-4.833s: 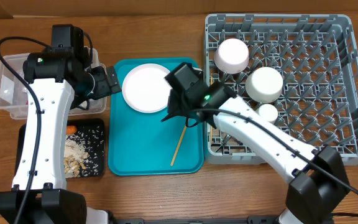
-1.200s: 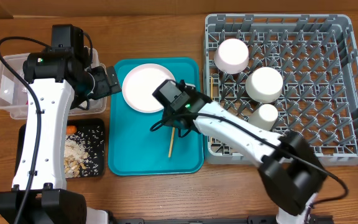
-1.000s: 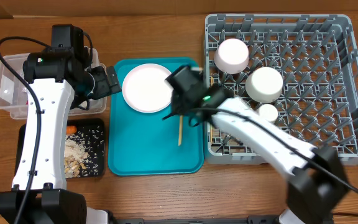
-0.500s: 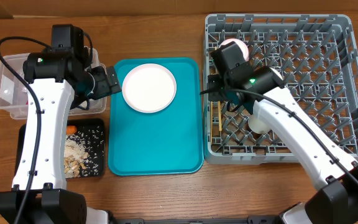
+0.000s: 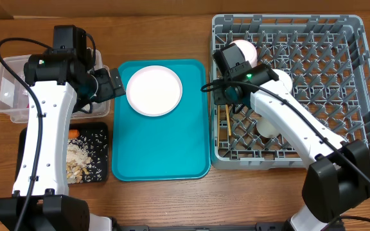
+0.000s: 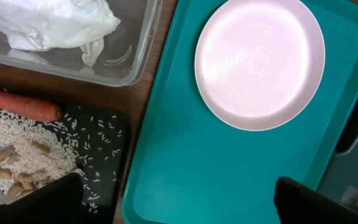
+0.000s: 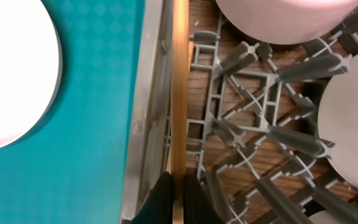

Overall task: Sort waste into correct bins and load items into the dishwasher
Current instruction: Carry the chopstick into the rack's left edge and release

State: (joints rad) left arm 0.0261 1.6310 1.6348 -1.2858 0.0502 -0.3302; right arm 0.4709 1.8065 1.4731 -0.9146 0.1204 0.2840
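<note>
At rack (image 5: 288, 19) left edge, right gripper (image 7: 174, 186) pinched chopstick (image 7: 179, 93), jaws clamped on it. Left gripper (image 6: 179, 200) hung over tray (image 6: 216, 174) near plate (image 6: 260, 62), jaws spread wide, holding nothing.

The tray (image 5: 159, 147) is teal, the plate (image 5: 154, 90) seemingly pale pink, the lattice rack (image 5: 339, 77) grey.

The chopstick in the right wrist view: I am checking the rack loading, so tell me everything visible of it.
The chopstick is a thin, straight stick of pale golden wood. The right gripper is shut on it near its middle. It runs along the wall of the grey dish rack that faces the teal tray. Whether it touches the lattice cannot be told.
</note>
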